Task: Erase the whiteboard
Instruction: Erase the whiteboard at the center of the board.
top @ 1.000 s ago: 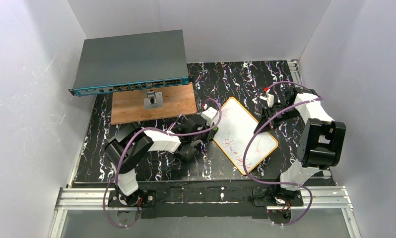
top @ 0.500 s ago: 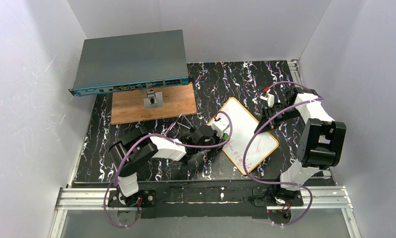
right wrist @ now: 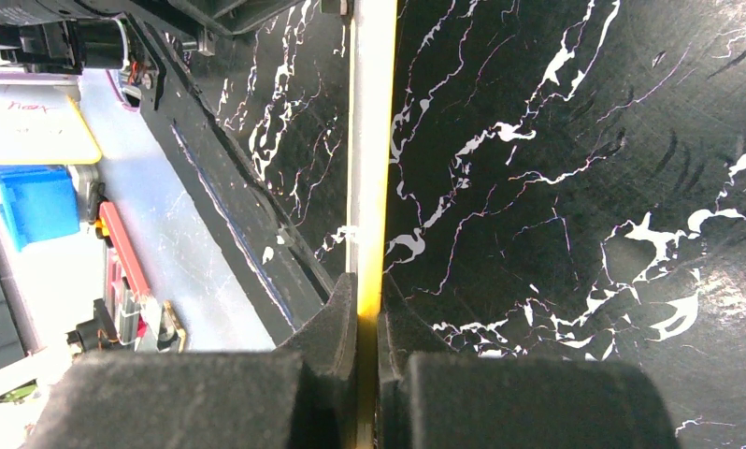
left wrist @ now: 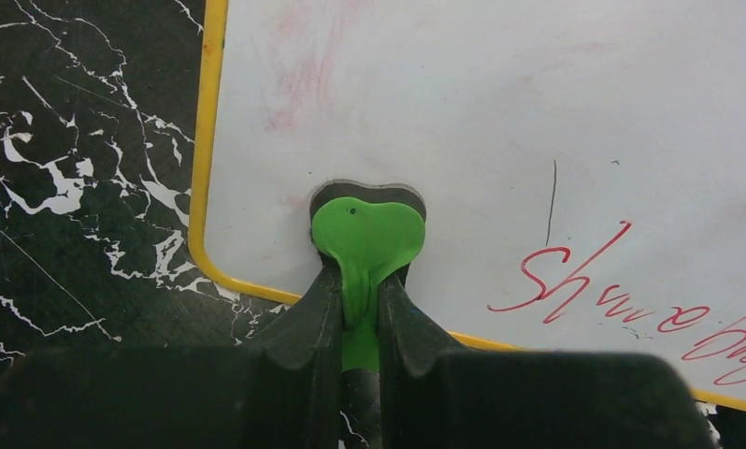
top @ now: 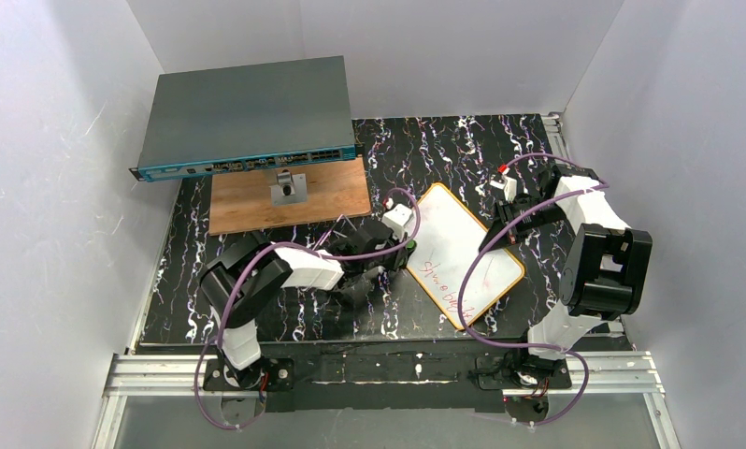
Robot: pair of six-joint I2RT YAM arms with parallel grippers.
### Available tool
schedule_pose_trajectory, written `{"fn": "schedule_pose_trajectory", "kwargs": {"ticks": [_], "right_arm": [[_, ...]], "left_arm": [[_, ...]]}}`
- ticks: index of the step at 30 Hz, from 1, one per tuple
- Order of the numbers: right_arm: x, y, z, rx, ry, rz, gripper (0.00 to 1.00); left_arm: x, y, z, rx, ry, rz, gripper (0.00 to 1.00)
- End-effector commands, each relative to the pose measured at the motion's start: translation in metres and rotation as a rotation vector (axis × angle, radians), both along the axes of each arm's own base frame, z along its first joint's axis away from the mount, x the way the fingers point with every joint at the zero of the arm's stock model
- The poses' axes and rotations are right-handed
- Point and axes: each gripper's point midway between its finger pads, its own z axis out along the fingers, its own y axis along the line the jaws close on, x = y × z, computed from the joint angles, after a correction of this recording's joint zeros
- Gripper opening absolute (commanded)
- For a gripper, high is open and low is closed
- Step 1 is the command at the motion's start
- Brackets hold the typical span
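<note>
The whiteboard (top: 463, 253) lies tilted on the black marbled table, with an orange-yellow rim and red handwriting (top: 447, 283) along its near left side. My left gripper (top: 408, 245) is shut on a small green eraser (left wrist: 367, 238), which presses on the whiteboard (left wrist: 500, 112) near its left corner. Faint pink smears show above it and red writing (left wrist: 575, 281) to its right. My right gripper (top: 494, 238) is shut on the board's right edge. The right wrist view shows that rim (right wrist: 370, 187) edge-on between the jaws (right wrist: 366, 313).
A grey network switch (top: 248, 117) lies at the back left, overhanging a brown wooden board (top: 332, 196) that carries a small metal part (top: 288, 187). White walls close in three sides. Clutter with a blue box (right wrist: 33, 201) lies beyond the table edge.
My left gripper swept right and nearer across the board with the eraser, then came back to the board's left edge. The right gripper has kept its hold.
</note>
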Motion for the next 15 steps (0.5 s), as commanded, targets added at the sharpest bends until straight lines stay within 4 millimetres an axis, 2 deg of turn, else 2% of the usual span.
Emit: {"fn": "schedule_pose_trajectory", "kwargs": {"ticks": [1,4,7,11,15], "right_arm": [[0.004,0.010,0.008,0.039,-0.153,0.087,0.01],[0.004,0.010,0.008,0.039,-0.152,0.087,0.01],[0.004,0.010,0.008,0.040,-0.151,0.086,0.01],[0.004,0.010,0.008,0.040,-0.152,0.087,0.01],[0.004,0.010,0.008,0.038,-0.154,0.087,0.01]], "left_arm": [[-0.023,-0.015,-0.004,0.030,-0.044,-0.094,0.00],[-0.053,-0.040,0.002,0.021,-0.098,-0.211,0.00],[-0.059,-0.053,0.004,0.014,-0.103,-0.244,0.00],[-0.050,-0.053,0.003,0.080,-0.118,-0.230,0.00],[-0.021,-0.033,-0.004,0.245,-0.150,-0.106,0.00]]}}
